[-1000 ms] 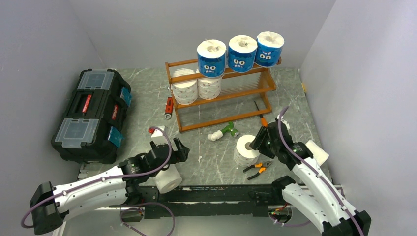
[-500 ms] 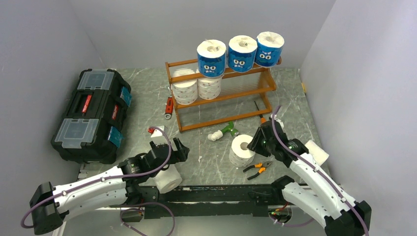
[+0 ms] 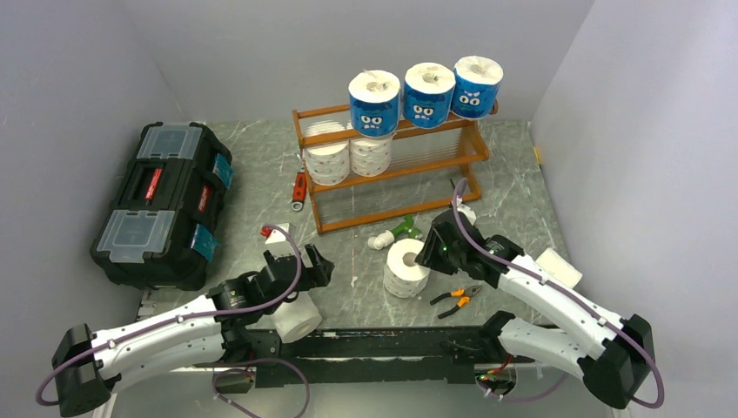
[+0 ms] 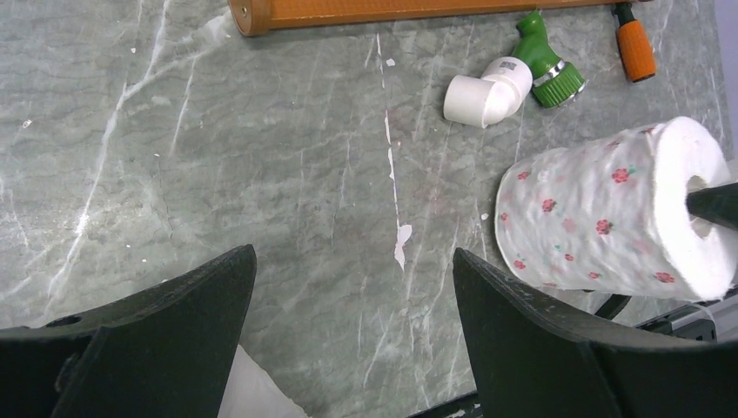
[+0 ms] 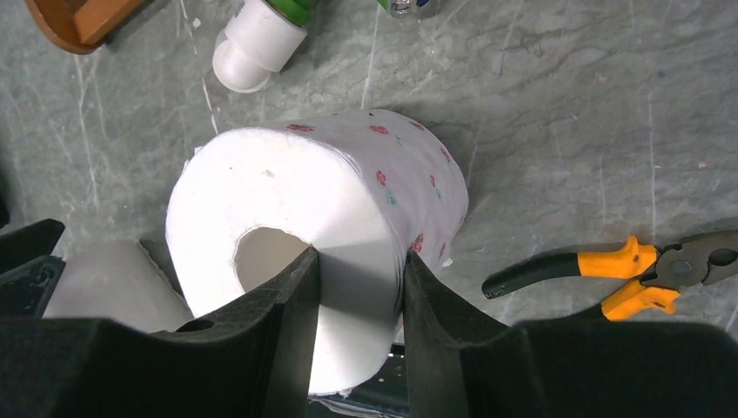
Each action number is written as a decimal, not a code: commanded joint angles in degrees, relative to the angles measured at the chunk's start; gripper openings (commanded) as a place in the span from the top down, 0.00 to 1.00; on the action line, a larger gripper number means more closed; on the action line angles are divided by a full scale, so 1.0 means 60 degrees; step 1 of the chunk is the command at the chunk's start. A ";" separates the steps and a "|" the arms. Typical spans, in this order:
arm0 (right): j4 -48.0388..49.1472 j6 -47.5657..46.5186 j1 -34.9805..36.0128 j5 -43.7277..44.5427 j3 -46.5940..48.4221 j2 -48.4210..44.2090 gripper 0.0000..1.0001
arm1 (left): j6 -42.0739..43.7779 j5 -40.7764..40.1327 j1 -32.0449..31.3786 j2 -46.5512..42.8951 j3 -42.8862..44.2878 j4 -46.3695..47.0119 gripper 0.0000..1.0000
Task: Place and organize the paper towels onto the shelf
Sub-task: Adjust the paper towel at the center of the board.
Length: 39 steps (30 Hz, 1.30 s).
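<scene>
1. My right gripper (image 5: 357,261) is clamped on a short, fat white paper roll printed with small red flowers (image 5: 348,200). 1 finger sits inside the hollow core and the other presses the outer wall.
2. The held roll leans out on the grey-green marbled table (image 3: 261,187), in front of the shelf and apart from it. Whether its base touches the table I cannot tell.
3. My left gripper (image 4: 352,261) hangs low over bare table, jaws spread wide, holding nothing. A plain white roll (image 3: 298,320) lies just beside that arm at the near edge.
4. The orange-brown wooden shelf of 3 stepped tiers (image 3: 409,170) carries 3 blue-wrapped rolls with cartoon faces (image 3: 428,100) in a row on the top tier. 2 white rolls (image 3: 328,163) stand side by side at the left of the middle tier.
5. A green-and-white plastic fitting (image 3: 393,233) lies between the shelf and the held roll. Orange-handled pliers (image 3: 457,298) lie near my right arm, and a black toolbox with clear lids (image 3: 161,205) sits at far left.
</scene>
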 commanded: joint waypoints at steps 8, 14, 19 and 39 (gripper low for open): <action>0.0421 0.0296 0.0352 0.0624 0.0789 0.0523 0.43 | -0.0306 -0.0131 -0.0003 -0.0349 -0.0022 -0.0581 0.10; -0.0418 -0.0009 0.0349 0.1100 0.1366 0.0326 0.29 | -0.0328 -0.0095 -0.0003 -0.0320 -0.0044 -0.0563 0.10; -0.0512 0.0624 0.0349 0.1405 0.1368 -0.0431 0.30 | -0.0408 -0.0051 -0.0003 -0.0333 -0.0082 -0.0544 0.10; -0.0801 0.1652 0.0218 0.0150 0.0762 -0.0733 0.19 | -0.0682 0.0055 -0.0003 -0.0363 -0.0183 -0.0576 0.11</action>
